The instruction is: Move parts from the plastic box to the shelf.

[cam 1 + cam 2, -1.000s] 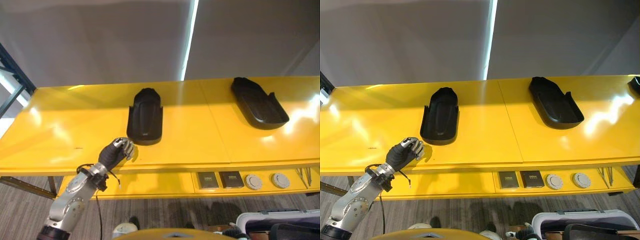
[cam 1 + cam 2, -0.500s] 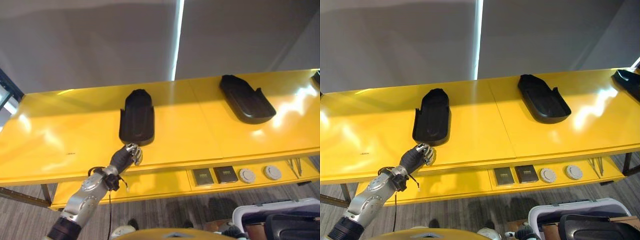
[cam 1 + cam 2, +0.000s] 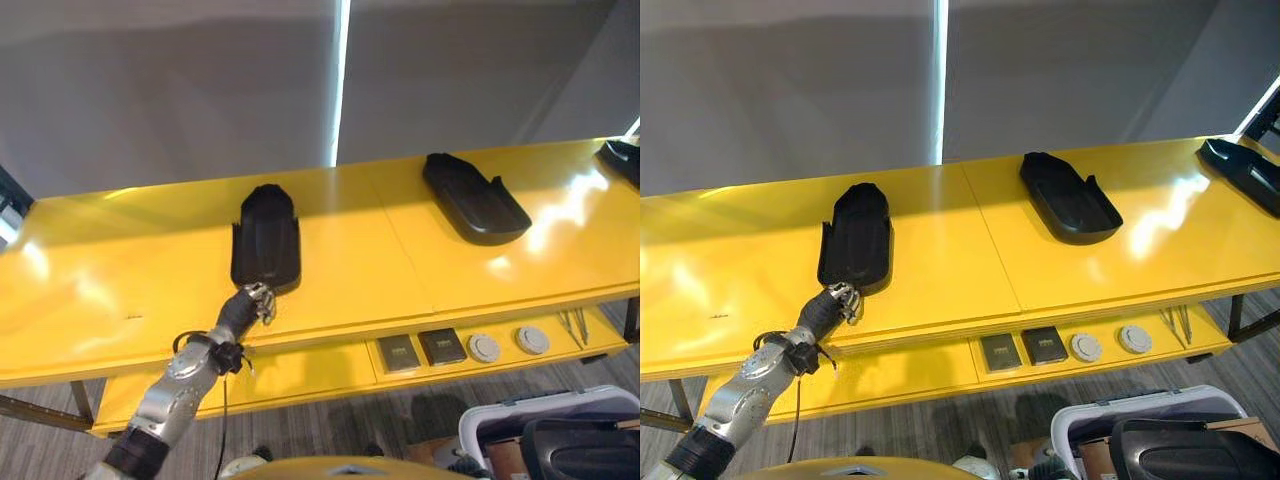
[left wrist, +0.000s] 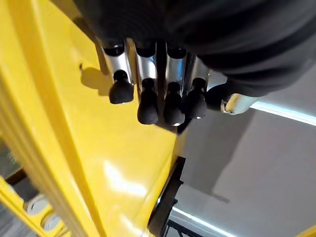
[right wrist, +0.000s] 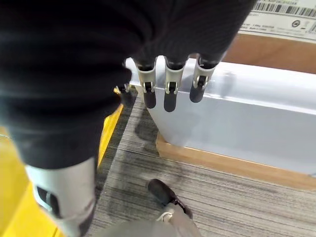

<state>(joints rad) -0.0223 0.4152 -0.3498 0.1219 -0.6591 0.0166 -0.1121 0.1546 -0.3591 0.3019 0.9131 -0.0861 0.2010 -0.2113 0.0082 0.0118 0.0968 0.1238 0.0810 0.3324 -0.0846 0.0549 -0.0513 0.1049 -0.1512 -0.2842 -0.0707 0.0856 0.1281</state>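
Left hand point(image 3: 250, 303) sits over the front edge of the yellow shelf point(image 3: 110, 280), just below the near end of a black molded part point(image 3: 266, 240). Its fingers point(image 4: 148, 106) are curled inward in the left wrist view, dark tips bunched together, with nothing between them; whether they touch the shelf surface cannot be told. The hand is close to that part but not gripping it.

Right hand point(image 5: 168, 74) hangs low beside a white plastic box point(image 5: 237, 118). Its fingers point down, straight and relaxed, in front of the box wall, holding nothing. The box stands on a brown cardboard piece point(image 5: 232, 165) on grey carpet point(image 5: 237, 202).

Parts on the shelf:
- first black part, long and tray-like, lying flat left of the shelf's centre seam, long axis running front to back;
- second black part point(image 3: 474, 197), same kind, lying flat right of the seam, angled, well apart from the first;
- third black part point(image 3: 1244, 172) at the far right end of the shelf, partly cut off by the frame edge.

Lower ledge under the shelf: two dark square items point(image 3: 421, 349) side by side, two round white discs point(image 3: 508, 344) beside them, and thin metal tools point(image 3: 575, 322) further right.

The plastic box point(image 3: 545, 425) with a black part point(image 3: 585, 447) in it shows at the lower right of the head view.
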